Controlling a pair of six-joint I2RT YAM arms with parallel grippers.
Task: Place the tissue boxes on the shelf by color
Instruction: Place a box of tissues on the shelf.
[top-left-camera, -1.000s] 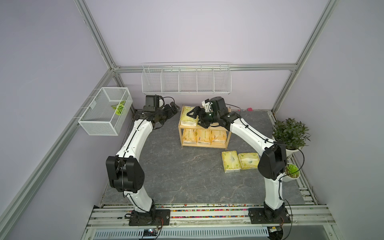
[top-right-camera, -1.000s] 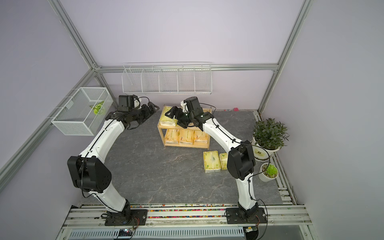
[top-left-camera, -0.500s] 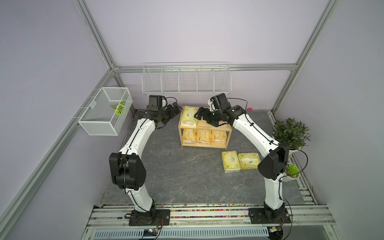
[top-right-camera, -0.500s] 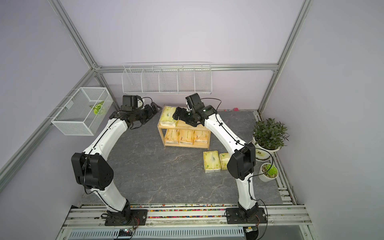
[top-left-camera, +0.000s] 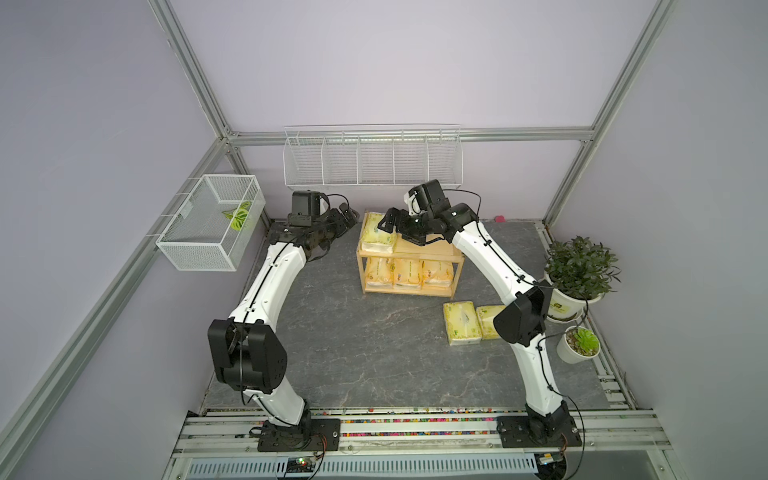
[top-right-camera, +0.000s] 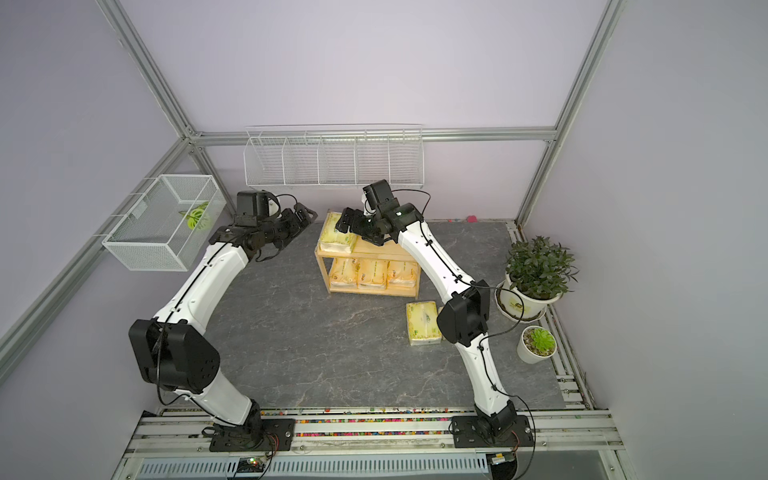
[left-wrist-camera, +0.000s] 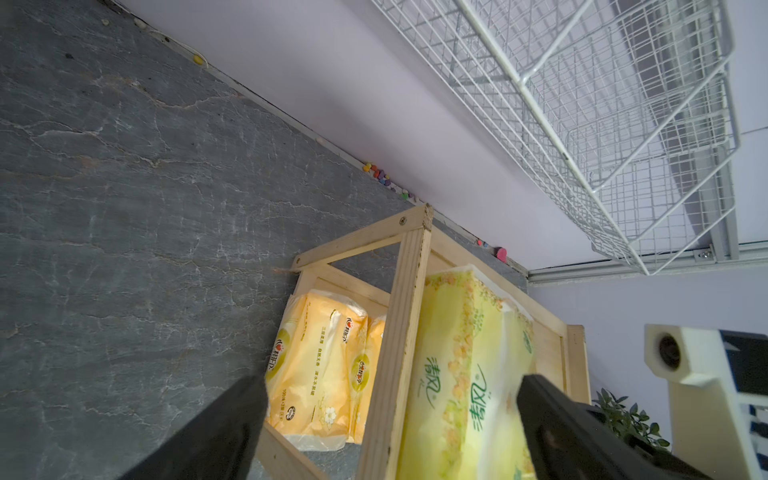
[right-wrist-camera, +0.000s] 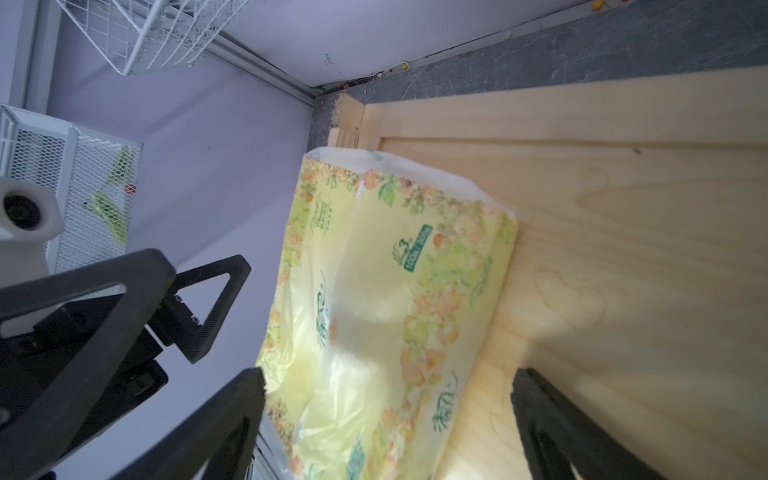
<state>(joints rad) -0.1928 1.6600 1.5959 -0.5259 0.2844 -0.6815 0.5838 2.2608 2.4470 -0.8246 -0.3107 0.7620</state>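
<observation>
The wooden shelf holds three orange tissue boxes on its lower tier. One yellow-green pack lies at the left end of the top tray. My right gripper hovers open just over that pack, fingers astride it. My left gripper stands open beside the shelf's left end, holding nothing. Two yellow-green packs lie on the mat in front of the shelf's right end, the right one partly hidden by my right arm.
A white wire divided rack hangs on the back wall behind the shelf. A white mesh basket with a leaf hangs on the left. A potted plant and a small succulent pot stand at the right edge.
My right gripper has drawn back and up off the yellow-green pack, which stays on the top tray. My left gripper has shifted slightly away from the shelf. Both stay open.
</observation>
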